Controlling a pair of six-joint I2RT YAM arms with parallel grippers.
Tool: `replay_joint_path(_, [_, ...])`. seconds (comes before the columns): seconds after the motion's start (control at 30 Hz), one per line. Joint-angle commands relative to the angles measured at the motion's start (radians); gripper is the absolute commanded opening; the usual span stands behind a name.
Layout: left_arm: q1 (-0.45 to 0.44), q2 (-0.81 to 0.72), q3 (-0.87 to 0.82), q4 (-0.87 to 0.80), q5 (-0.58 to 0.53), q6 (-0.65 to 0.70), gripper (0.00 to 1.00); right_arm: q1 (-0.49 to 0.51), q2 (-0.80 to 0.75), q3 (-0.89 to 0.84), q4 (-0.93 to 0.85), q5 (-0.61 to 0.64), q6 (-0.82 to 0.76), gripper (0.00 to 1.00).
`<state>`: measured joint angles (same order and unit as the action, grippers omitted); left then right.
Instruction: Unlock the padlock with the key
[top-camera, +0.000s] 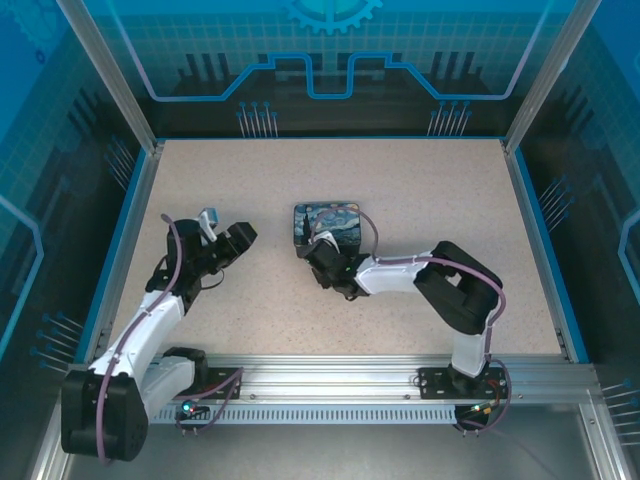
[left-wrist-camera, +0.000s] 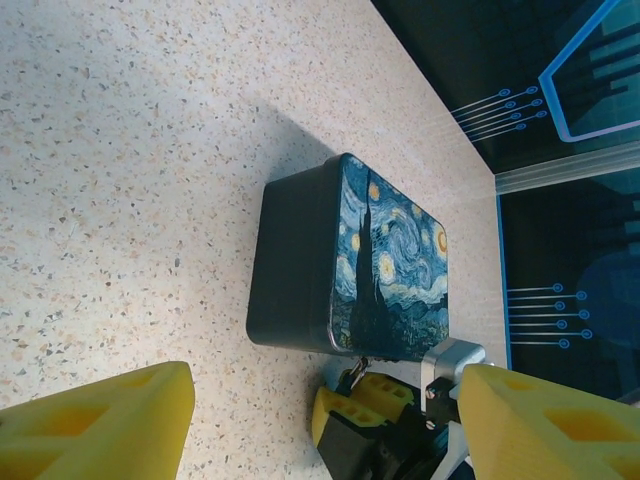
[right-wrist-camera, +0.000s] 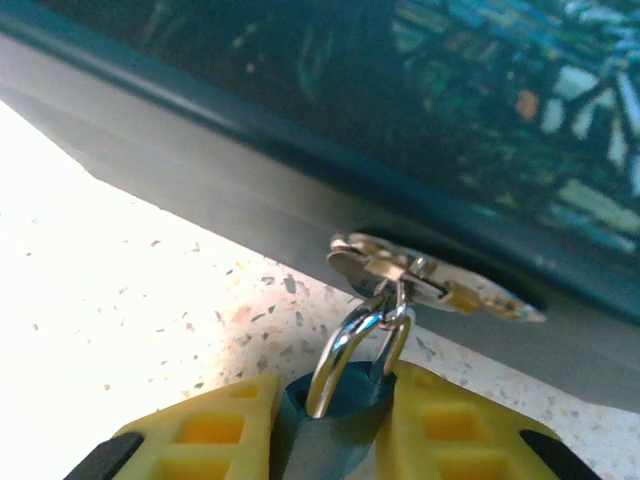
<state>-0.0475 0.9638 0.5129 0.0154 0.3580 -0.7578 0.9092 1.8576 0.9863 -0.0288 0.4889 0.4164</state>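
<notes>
Holding step: right claw (right-wrist-camera: 335, 405) clenched on the padlock (right-wrist-camera: 322, 445) — shackle through the tin's (left-wrist-camera: 295, 265) hasp (right-wrist-camera: 420, 280), mid-table. Left claw (left-wrist-camera: 320, 425) released, empty.

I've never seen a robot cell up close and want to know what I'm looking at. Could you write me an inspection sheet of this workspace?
Surface: speckled beige table.
Job's things: padlock, its shackle hooked through the hasp of the swirl-painted tin.
Clutter: nothing seen.
Grippers: right gripper shut on the padlock body; left gripper open, holding nothing, apart from the tin.
Cables: purple cables run along both arms.
Surroundings: blue-printed walls; metal rail at the near edge.
</notes>
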Motion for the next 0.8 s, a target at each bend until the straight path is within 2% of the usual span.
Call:
replay_joint_path(0.0, [-0.009, -0.025, 0.012, -0.031, 0.036, 0.019, 0.70, -0.032, -0.038, -0.064, 0.167, -0.160, -0.040, 0.05])
replay_joint_path(0.2, [-0.152, 0.021, 0.078, 0.009, 0.034, 0.005, 0.70, -0.085, -0.061, -0.157, 0.288, -0.313, -0.059, 0.06])
replay_joint_path(0.33, [-0.263, 0.144, 0.156, 0.067, 0.038, 0.009, 0.70, -0.115, -0.084, -0.199, 0.332, -0.362, -0.071, 0.06])
replay_joint_path(0.43, [-0.314, 0.249, 0.216, 0.134, 0.044, 0.002, 0.70, -0.131, -0.089, -0.222, 0.348, -0.380, -0.077, 0.06])
replay_joint_path(0.57, [-0.356, 0.401, 0.316, 0.164, 0.054, 0.028, 0.70, -0.140, -0.087, -0.234, 0.363, -0.391, -0.076, 0.06])
replay_joint_path(0.77, [-0.360, 0.580, 0.399, 0.216, 0.083, 0.029, 0.68, -0.166, -0.101, -0.266, 0.394, -0.426, -0.072, 0.06])
